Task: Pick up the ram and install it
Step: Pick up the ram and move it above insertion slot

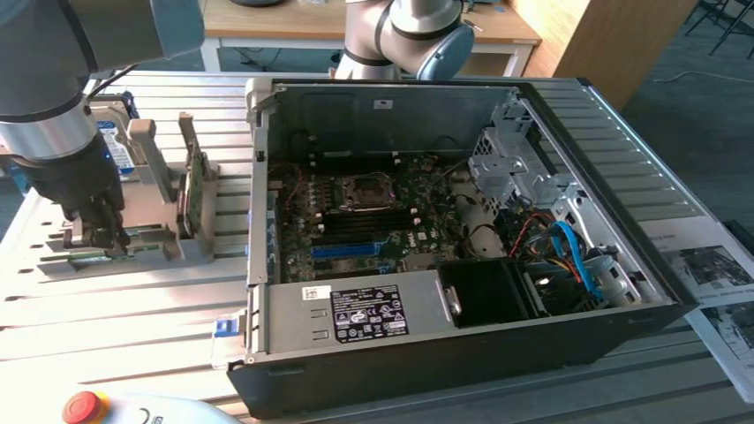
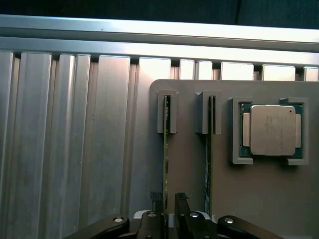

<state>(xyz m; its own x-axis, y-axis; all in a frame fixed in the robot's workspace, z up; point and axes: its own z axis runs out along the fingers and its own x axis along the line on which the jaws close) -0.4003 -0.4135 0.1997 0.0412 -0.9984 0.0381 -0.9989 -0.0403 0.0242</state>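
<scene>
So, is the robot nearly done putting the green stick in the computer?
Not nearly. Done: the open gripper straddles one thin green circuit-board stick in the grey holder. In hand: nothing gripped; the stick stands in its slot. Left: lifting and fitting it; the blue slots in the black computer case look empty.

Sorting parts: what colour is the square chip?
The chip is silvery with green edges; best in the wrist view.

On the surface [image 1: 130, 309], a holder [image 1: 165, 203] sits to the exterior view's left of the computer case [image 1: 471, 362]. Papers [image 1: 719, 274] lie to the case's right. In the holder, the ram [image 2: 166, 159] and a second stick [image 2: 208, 164] stand on edge in neighbouring slots. A chip [image 2: 273, 129] lies beside the second stick. The hand [image 2: 168, 198] hangs over the ram, one finger on each side.
</scene>
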